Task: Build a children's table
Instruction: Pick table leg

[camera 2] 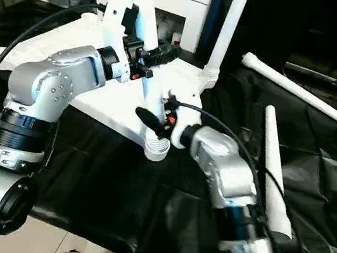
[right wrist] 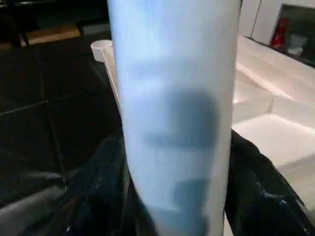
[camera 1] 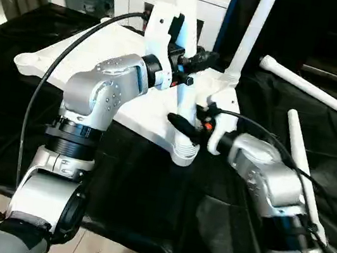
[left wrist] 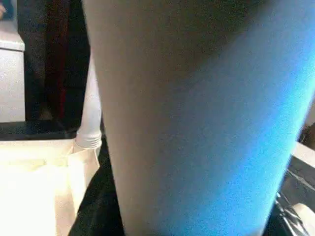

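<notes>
While the tabletop (camera 1: pixel 100 71) lies underside-up on black cloth (camera 1: pixel 144 200), one upright leg (camera 1: pixel 185 13) stands in its near corner socket (camera 1: pixel 184 151) at the edge. Left gripper (camera 1: pixel 188 65) is open around it high, right gripper (camera 1: pixel 184 126) low (closed on it). Four legs: second upright leg (camera 1: pixel 254 31) behind, two loose legs (camera 1: pixel 315 92) on open cloth to the right.

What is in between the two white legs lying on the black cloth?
Nothing. Between the far loose leg and the near loose leg there is just bare black cloth, as the left eye view shows.
</notes>
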